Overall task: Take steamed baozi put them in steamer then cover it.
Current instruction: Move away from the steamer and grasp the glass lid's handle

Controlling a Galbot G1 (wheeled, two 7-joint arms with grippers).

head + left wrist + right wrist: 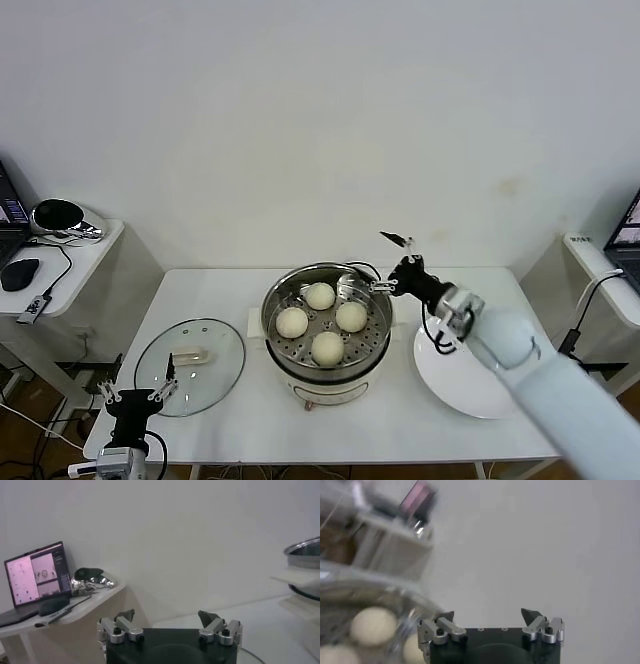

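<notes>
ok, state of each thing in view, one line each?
steamed baozi: all four in the steamer tray.
steamer: uncovered, on the table.
cover: flat on the table, to the steamer's left, not held.
plate: no buns on it, right of the steamer.
right gripper: open, holding nothing, by the steamer's right rim.
left gripper: open, holding nothing, at the cover's near edge.
</notes>
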